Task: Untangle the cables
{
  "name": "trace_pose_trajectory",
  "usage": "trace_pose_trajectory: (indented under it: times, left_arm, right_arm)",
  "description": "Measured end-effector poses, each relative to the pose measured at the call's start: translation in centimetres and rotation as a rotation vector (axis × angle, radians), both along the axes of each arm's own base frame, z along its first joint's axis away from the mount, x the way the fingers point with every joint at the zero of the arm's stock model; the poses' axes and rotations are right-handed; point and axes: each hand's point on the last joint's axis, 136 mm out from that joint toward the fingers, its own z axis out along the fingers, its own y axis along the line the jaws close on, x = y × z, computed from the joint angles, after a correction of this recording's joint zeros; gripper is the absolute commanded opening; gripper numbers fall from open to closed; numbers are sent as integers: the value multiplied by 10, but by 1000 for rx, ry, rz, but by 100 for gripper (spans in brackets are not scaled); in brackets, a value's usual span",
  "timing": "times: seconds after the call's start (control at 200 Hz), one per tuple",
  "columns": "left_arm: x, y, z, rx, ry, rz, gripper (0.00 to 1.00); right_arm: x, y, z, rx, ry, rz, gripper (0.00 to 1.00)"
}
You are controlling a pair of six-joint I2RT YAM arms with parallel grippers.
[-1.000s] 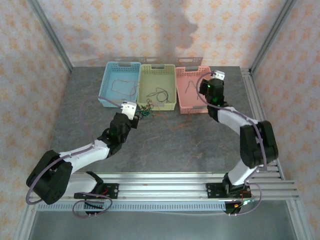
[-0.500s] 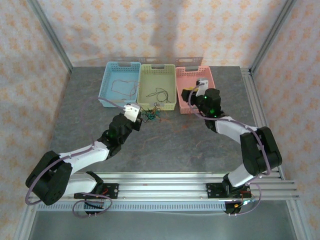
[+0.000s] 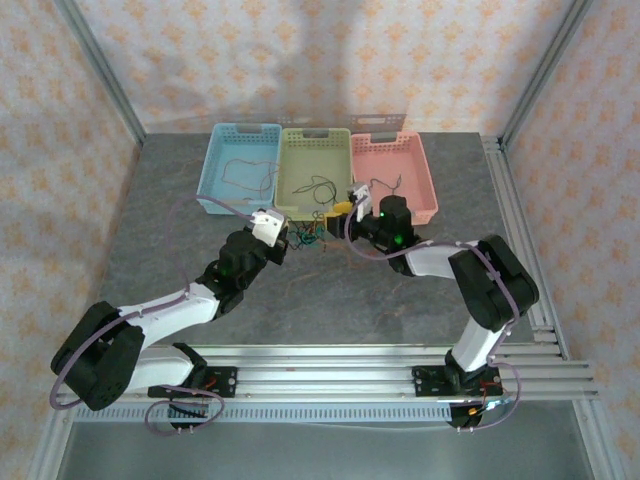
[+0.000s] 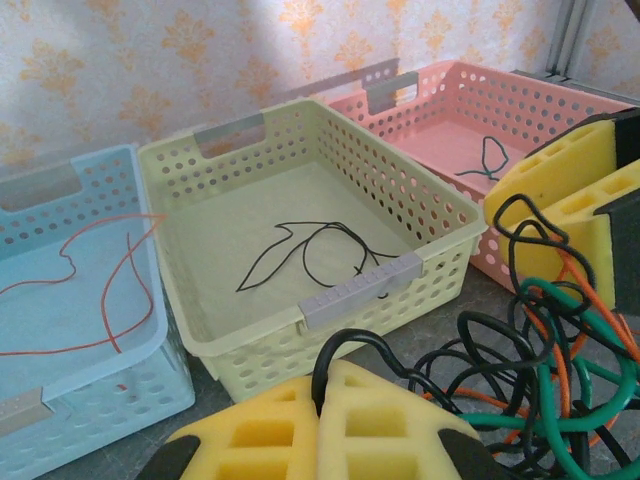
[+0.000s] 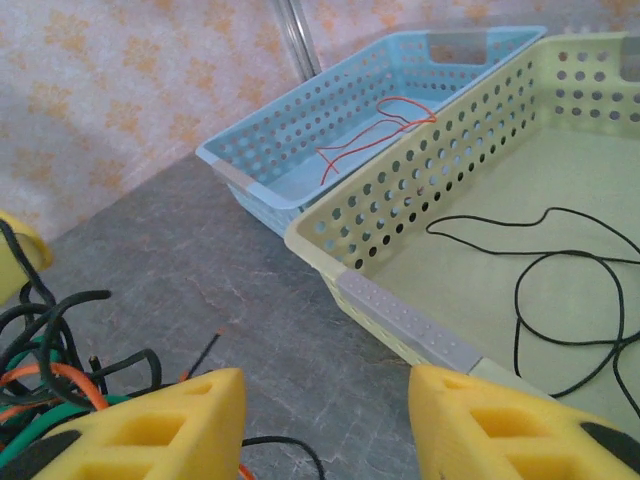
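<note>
Likely light, limp and snag-prone; best pinched at a free outer loop. Tangle of cables [image 3: 307, 236] held up over the table [image 3: 330, 300] just before the pale green basket [image 3: 298, 210]. Left gripper [image 4: 323, 385] clamped on a black loop, forearm low; right gripper [image 5: 325, 420] part open, reaching low beside the tangle.

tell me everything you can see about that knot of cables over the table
The tangle of cables is a loose clump of thin, floppy wires in black, green and orange, looped through one another. It hangs over the grey table, just in front of the yellow-green basket. The left hand has its yellow foam pads shut on a black loop of it. The right hand is open beside the clump; whether it touches is unclear.
</note>
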Motion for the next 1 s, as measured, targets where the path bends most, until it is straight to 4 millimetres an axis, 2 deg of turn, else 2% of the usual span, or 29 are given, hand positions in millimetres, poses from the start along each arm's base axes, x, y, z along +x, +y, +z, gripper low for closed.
trace_pose_trajectory:
  times: [0.14,0.28,0.41,0.49,0.666,0.741,0.851,1.001]
  left_arm:
    - [-1,-1,0,-1,1,-8,0]
    - [-1,-2,0,-2,2,-14,0]
    - [-1,-3,0,-3,3,-18,0]
    - [-1,-3,0,-3,3,-18,0]
    - [-1,-3,0,-3,3,-18,0]
    - [-1,-3,0,-3,3,-18,0]
    - [-1,-3,0,-3,3,-18,0]
    - [-1,-3,0,-3,3,-18,0]
  right_arm:
    - [-1,2,-5,-13,-7,18,48]
    - [-5,4,-5,-16,-21,45,38]
    - [-10,-1,-1,-36,-43,36,38]
    - [-19,-8,12,-40,-74,29,41]
    - [-44,-21,58,-1,-189,25,42]
    - [-49,-22,66,0,-213,40,41]
    - [-57,-18,55,-31,-192,83,43]
    - [-76,-5,24,-126,-129,180,48]
